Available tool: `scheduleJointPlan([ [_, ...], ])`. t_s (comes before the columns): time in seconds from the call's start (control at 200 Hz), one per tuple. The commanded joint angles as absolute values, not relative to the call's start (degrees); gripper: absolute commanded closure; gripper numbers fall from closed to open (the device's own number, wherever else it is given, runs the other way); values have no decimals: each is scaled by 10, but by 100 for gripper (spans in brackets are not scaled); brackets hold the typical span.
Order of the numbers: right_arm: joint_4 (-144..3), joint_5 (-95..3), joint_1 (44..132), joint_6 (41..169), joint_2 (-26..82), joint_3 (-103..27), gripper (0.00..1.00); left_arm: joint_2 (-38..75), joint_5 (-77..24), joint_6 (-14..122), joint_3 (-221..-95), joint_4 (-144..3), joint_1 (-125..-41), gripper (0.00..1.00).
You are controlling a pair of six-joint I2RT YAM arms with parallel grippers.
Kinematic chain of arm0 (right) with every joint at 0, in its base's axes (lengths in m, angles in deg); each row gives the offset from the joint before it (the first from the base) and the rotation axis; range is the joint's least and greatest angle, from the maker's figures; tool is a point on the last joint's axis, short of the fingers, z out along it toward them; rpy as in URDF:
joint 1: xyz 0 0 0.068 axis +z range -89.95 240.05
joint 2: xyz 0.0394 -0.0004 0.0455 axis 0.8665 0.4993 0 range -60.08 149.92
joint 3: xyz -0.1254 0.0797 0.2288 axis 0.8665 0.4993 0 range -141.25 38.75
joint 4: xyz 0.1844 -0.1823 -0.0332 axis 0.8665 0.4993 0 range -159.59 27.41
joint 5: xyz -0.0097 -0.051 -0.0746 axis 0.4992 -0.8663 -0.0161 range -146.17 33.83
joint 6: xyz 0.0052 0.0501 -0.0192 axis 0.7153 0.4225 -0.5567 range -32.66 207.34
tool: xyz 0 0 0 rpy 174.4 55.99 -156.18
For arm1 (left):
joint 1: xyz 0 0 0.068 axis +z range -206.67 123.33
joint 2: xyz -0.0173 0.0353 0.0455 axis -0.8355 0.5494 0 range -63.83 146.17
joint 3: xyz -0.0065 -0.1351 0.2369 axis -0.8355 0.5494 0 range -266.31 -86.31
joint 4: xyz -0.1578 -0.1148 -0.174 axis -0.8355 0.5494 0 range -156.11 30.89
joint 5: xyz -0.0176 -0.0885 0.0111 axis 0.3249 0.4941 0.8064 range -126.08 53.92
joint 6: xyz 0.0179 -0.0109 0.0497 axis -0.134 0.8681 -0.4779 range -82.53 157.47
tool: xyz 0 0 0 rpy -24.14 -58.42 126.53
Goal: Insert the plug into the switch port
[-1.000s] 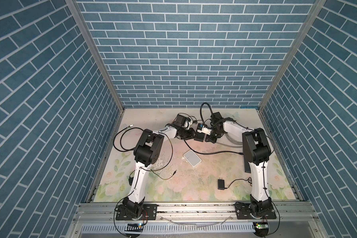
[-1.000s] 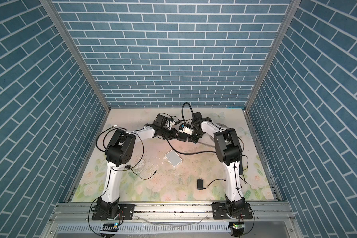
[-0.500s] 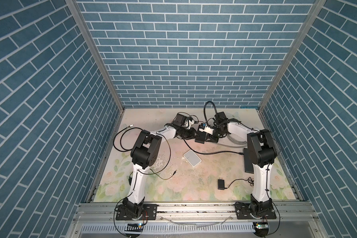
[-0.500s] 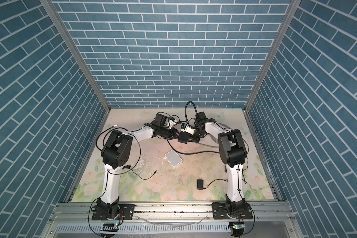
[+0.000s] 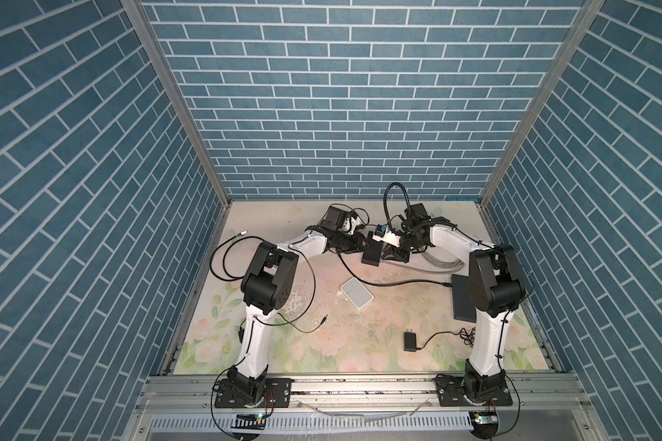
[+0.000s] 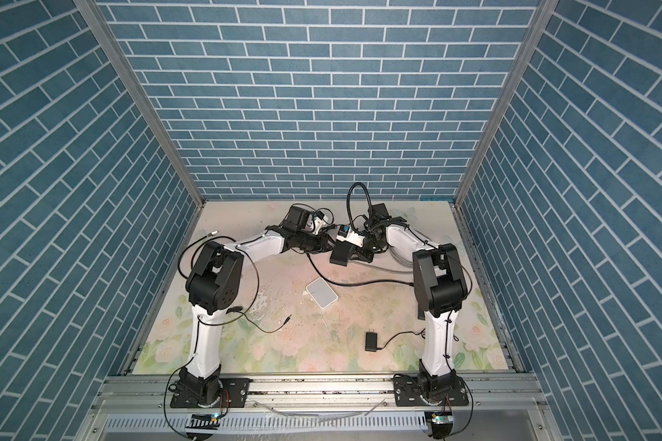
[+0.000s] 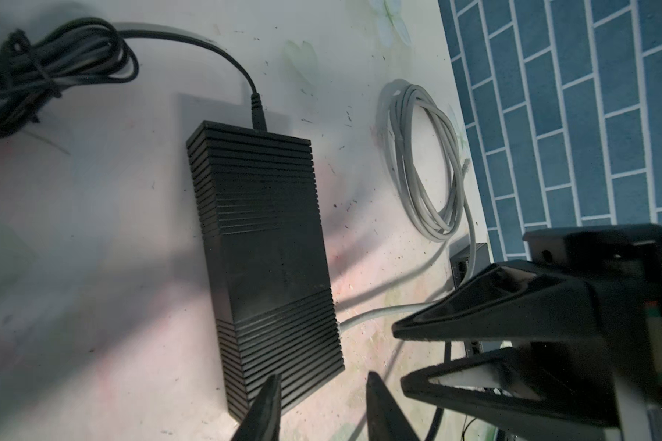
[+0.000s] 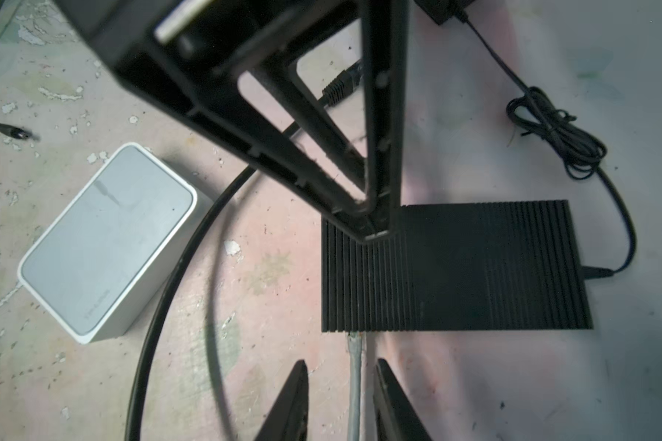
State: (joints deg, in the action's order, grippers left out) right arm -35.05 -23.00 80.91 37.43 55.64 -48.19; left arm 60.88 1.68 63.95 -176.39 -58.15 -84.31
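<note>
The switch [image 8: 455,267] lies on the desk [image 8: 245,382], plug [image 8: 354,338] at its edge. The right end effector [image 8: 341,362] loosely straddles the gray cable [image 8: 354,385]; the left end effector [image 7: 322,376], slightly parted, overhangs the switch's corner. A white box [image 8: 104,244] and black cable [image 8: 160,301] lie close.

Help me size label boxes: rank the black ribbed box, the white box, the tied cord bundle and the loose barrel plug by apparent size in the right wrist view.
1. black ribbed box, even partly covered
2. white box
3. tied cord bundle
4. barrel plug, smallest by far
</note>
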Motion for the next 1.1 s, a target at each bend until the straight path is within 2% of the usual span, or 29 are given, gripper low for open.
scheduleJointPlan([
  [0.0,-315,-232,809,346,565,-473,69,636,2,632,-1769,-586,-856,62],
  [0.345,-269,-299,821,330,604,-504,73,653,2,651,-1764,-616,-866,62],
  [0.49,-289,-326,825,348,615,-511,80,651,4,652,-1762,-617,-867,62],
  [0.93,-309,-335,833,363,624,-526,87,585,-28,640,-1724,-607,-834,62],
  [1.095,-311,-336,834,364,628,-530,91,602,-30,632,-1747,-593,-830,62],
])
